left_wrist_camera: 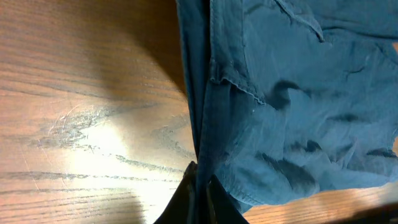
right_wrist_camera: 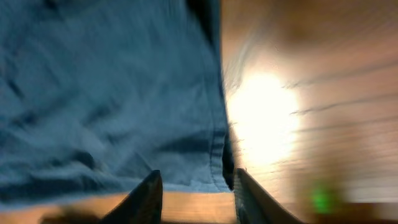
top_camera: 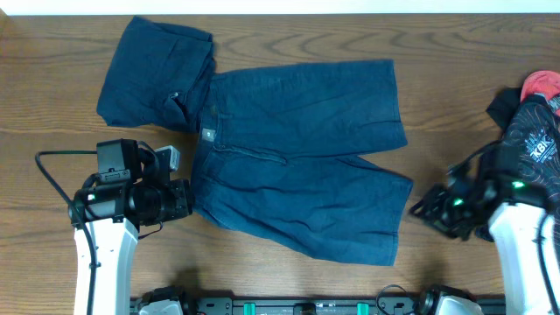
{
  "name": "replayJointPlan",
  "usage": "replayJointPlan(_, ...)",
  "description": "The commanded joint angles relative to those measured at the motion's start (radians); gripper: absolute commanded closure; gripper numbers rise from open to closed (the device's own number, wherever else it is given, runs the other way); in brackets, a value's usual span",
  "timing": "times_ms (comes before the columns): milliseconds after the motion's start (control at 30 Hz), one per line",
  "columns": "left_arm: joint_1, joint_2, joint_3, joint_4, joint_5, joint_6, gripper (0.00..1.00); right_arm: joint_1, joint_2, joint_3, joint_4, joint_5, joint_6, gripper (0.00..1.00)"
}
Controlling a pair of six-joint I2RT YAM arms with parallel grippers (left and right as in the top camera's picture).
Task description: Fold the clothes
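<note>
The clothes are dark navy garments. A wide pair of shorts (top_camera: 306, 166) lies flat mid-table, waistband to the left and both legs pointing right. A folded navy bundle (top_camera: 153, 74) rests at the back left, touching the waistband. My left gripper (top_camera: 189, 199) is shut on the near end of the waistband; in the left wrist view the gripper (left_wrist_camera: 200, 179) pinches the edge of the shorts (left_wrist_camera: 298, 93). My right gripper (top_camera: 420, 208) is at the near leg's hem. It stands open (right_wrist_camera: 196, 182), with nothing between its tips.
A black garment with red and white print (top_camera: 534, 131) is heaped at the right edge beside my right arm. Bare wooden tabletop (top_camera: 455, 87) surrounds the shorts. The table's near edge runs just behind both arm bases.
</note>
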Motion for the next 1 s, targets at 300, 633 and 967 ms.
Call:
replayJointPlan(300, 0.000, 0.001, 0.018, 0.007, -0.005, -0.012, 0.94, 0.143, 0.049, -0.237, 0.256, -0.102, 0.192, 0.99)
replayJointPlan(633, 0.000, 0.001, 0.018, 0.007, -0.005, -0.012, 0.94, 0.140, 0.050, -0.298, 0.406, -0.024, 0.290, 0.99)
replayJointPlan(967, 0.000, 0.001, 0.018, 0.008, -0.005, -0.011, 0.94, 0.140, 0.048, -0.241, 0.191, -0.098, 0.122, 0.58)
